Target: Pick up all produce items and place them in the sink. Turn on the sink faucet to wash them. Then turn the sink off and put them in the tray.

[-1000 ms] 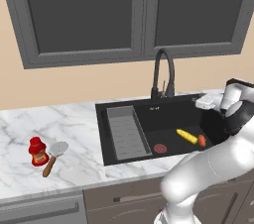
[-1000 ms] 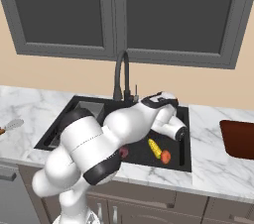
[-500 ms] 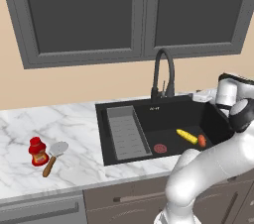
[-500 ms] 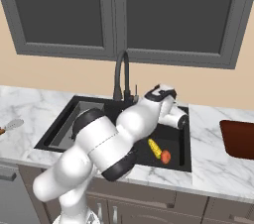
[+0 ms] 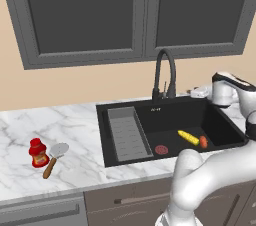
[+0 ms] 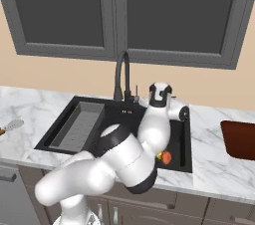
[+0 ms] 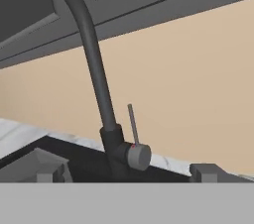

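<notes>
Pincer [image 7: 129, 173] agape, faucet [image 7: 96, 79] lever [image 7: 132, 124] just ahead

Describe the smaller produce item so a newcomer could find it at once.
Look into the black sink set in the marble counter. At its right end, beside the yellow corn cob, lies the orange-red vegetable. It is shorter and rounder than the cob, and redder.

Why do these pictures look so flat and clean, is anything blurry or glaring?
Left base view: even, soft light; the corn cob and orange-red vegetable stay sharp in the black sink, with no glare. Right base view: the arm's white shell is brightest, and the tray is cut by the frame edge. Hand view: the faucet looms large and slightly soft, close to the lens.
</notes>
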Motion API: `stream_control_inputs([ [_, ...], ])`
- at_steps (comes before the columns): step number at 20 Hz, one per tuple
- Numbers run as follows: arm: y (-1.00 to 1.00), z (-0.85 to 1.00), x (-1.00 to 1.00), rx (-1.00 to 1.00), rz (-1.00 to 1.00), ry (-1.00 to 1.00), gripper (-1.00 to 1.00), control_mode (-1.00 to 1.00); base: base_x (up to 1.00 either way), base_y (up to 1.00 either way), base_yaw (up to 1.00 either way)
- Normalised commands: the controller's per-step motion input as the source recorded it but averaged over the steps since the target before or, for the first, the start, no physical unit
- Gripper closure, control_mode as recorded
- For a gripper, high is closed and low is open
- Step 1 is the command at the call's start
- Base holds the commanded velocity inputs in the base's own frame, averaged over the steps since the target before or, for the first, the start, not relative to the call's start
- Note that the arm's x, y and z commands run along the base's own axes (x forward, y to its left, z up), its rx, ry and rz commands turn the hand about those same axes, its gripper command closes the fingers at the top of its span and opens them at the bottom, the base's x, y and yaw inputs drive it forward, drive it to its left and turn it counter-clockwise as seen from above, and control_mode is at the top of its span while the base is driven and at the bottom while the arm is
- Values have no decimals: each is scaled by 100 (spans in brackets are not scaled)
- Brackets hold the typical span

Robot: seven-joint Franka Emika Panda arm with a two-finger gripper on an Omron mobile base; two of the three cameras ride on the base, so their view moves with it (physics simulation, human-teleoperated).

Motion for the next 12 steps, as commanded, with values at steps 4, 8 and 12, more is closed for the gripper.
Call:
stream_control_inputs([
  [4,7,0,36,-4,0,3,-100,-100,0,0,0],
  [8,27,0,28,-5,0,5,-100,-100,0,0,0],
  [12,28,0,26,-5,0,7,-100,-100,0,0,0],
])
